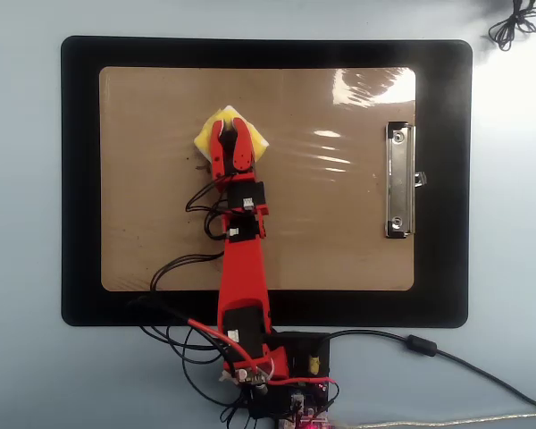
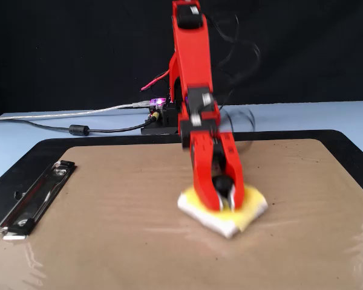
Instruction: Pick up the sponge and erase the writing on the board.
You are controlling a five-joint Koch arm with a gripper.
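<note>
Item 1. Large brown rectangular clipboard (image 2: 109, 241) with rounded corners and a glossy clear film, lying flat and filling the foreground of the fixed view. In the overhead view the clipboard (image 1: 339, 241) lies long side left to right. No legible handwriting shows on its bare surface in either view; the arm and sponge may cover what is left.

Item 2. Silver metal clip (image 2: 36, 198), at the board's left edge in the fixed view; at the right edge, clip (image 1: 398, 180), in the overhead view.

Item 3. Small square yellow sponge with whitish edges (image 2: 251, 208), resting flat on the board, right of centre in the fixed view. In the overhead view the sponge (image 1: 204, 137) sits in the board's upper left part, turned corner-on, well apart from the clip.

Item 4. Red gripper (image 2: 222, 196) of the hobby arm, pointing down onto the sponge, its two fingers closed against the sponge's top with a dark round part between them. In the overhead view the gripper (image 1: 229, 134) lies over the sponge's middle, yellow showing on each side.

Item 5. Red arm (image 1: 241, 268), reaching from its base across to the sponge, with black wires (image 1: 201, 192) looped beside it.

Item 6. Black mat (image 1: 80, 179), larger than the board and framing it on all sides.

Item 7. Arm base with small electronics board (image 2: 157, 115), beyond the mat's far edge in the fixed view, lit by a small pink light.

Item 8. Grey and black cables (image 2: 72, 121), running leftward from the base over the pale blue table (image 2: 24, 142).

Item 9. Black backdrop (image 2: 78, 48), behind the table.
</note>
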